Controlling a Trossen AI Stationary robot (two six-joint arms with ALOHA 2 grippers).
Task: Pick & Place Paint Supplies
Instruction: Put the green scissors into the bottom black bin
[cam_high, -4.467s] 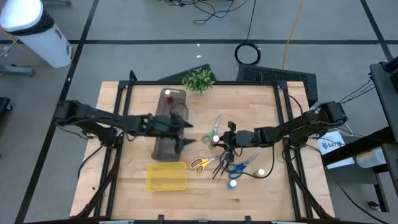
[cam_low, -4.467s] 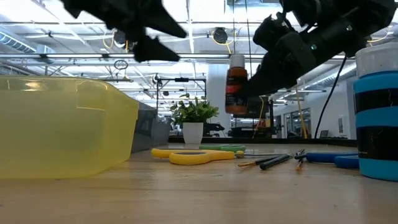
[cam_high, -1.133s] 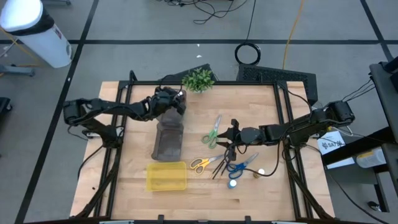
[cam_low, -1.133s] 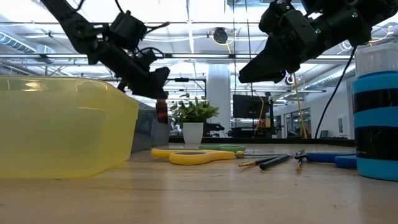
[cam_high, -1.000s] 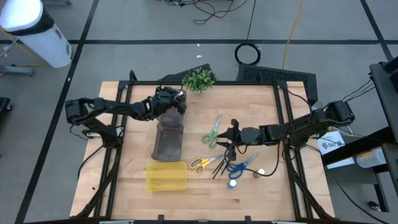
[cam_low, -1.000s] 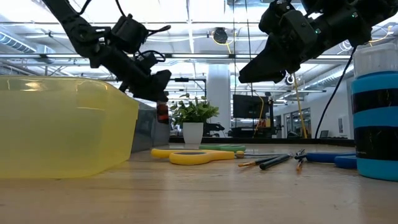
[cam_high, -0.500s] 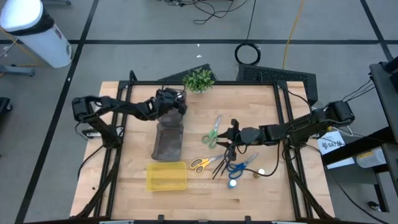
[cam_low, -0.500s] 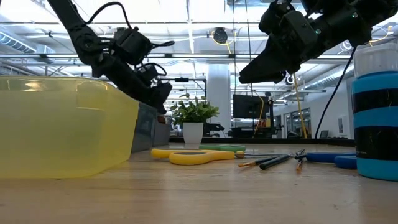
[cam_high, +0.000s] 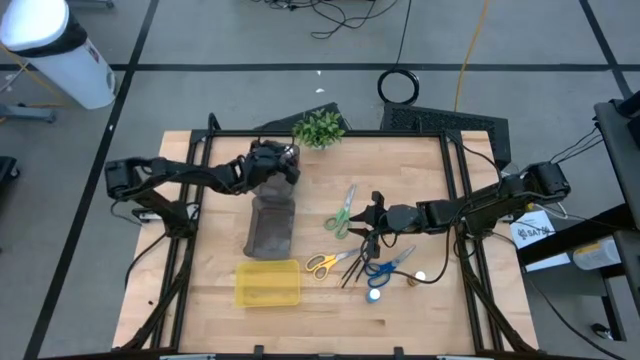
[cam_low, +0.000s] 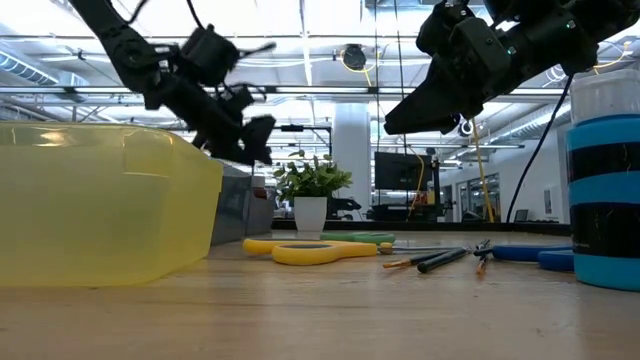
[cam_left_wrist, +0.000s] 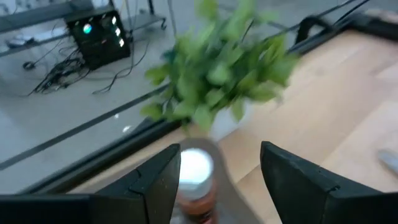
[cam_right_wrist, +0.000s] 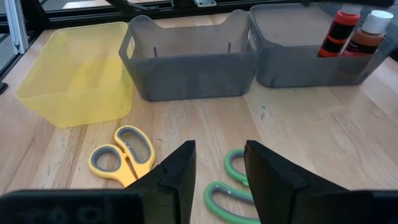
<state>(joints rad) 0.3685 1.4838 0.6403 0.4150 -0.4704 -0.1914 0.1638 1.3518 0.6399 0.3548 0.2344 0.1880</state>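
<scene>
My left gripper (cam_high: 272, 163) is open above the far end of the long dark grey organiser tray (cam_high: 270, 225). In the left wrist view its fingers stand on either side of a white-capped paint bottle (cam_left_wrist: 195, 177) that stands upright in the organiser's far compartment, beside a red bottle (cam_right_wrist: 339, 28). My right gripper (cam_high: 368, 216) is open and empty, held above the table over the green scissors (cam_high: 343, 210). Yellow scissors (cam_high: 322, 264), blue scissors (cam_high: 385, 265), thin dark brushes (cam_high: 352, 268) and two small bottles (cam_high: 374, 294) lie on the table nearer the front.
A yellow rectangular tray (cam_high: 268, 283) stands at the organiser's near end. A small potted plant (cam_high: 318, 128) stands at the table's far edge, just beyond my left gripper. Bare wood lies left of the organiser and at the far right.
My left gripper has gone down over the organiser's far end and come up again. The paint bottle that hung under it a second ago has gone down into the far compartment and stays there. My right gripper has kept still.
</scene>
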